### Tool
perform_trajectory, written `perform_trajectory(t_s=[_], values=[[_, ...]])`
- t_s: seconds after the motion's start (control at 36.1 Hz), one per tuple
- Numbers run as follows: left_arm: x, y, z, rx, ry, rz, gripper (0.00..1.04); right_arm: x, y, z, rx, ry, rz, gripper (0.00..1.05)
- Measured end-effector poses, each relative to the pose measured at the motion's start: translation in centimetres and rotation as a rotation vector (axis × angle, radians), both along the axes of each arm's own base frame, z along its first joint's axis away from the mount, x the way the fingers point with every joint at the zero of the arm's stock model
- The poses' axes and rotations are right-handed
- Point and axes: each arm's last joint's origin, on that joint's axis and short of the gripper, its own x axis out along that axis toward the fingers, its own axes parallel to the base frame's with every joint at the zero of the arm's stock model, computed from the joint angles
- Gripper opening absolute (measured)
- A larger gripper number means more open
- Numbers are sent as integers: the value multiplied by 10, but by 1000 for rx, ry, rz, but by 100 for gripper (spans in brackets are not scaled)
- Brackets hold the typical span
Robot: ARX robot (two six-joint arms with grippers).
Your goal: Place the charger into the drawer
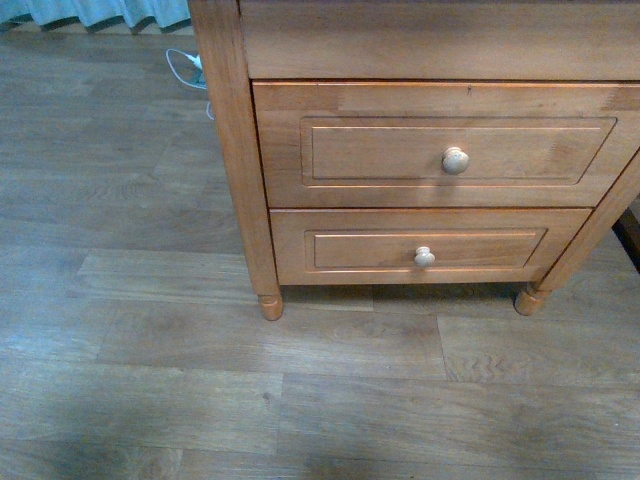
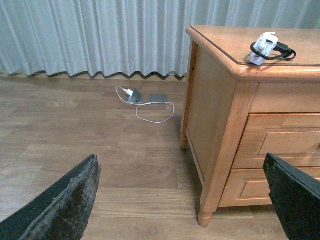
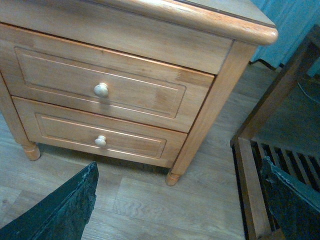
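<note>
The drawer point(image 1: 450, 145) is the upper, taller one of a honey-brown nightstand, shut, with a recessed panel and a large pale knob point(image 1: 455, 160). It also shows in the right wrist view point(image 3: 100, 85). The charger point(image 2: 265, 47), white with a black coiled cable, lies on the nightstand's top near its front edge, seen only in the left wrist view. My left gripper point(image 2: 182, 200) is open and empty, low by the nightstand's left side. My right gripper point(image 3: 180, 200) is open and empty, in front of the nightstand's right leg. Neither gripper shows in the front view.
A shorter drawer point(image 1: 425, 250) with a smaller knob sits below. A white cable with grey adapters point(image 2: 147, 100) lies on the wooden floor by the curtain point(image 2: 90, 35). A dark wooden slatted frame point(image 3: 260, 165) stands right of the nightstand.
</note>
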Motion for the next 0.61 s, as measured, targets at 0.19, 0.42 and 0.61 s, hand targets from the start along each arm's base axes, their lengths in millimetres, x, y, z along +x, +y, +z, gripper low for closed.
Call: perform_trajectory(t_s=[0.19, 0.42, 0.61], values=[[0, 0, 0, 0, 0, 0, 98, 43, 23, 10, -42, 67, 46, 96], [0, 0, 0, 0, 0, 0, 98, 108, 54, -3, -3, 220, 27, 96], [0, 0, 0, 0, 0, 0, 98, 148, 77, -23, 19, 291, -11, 96]])
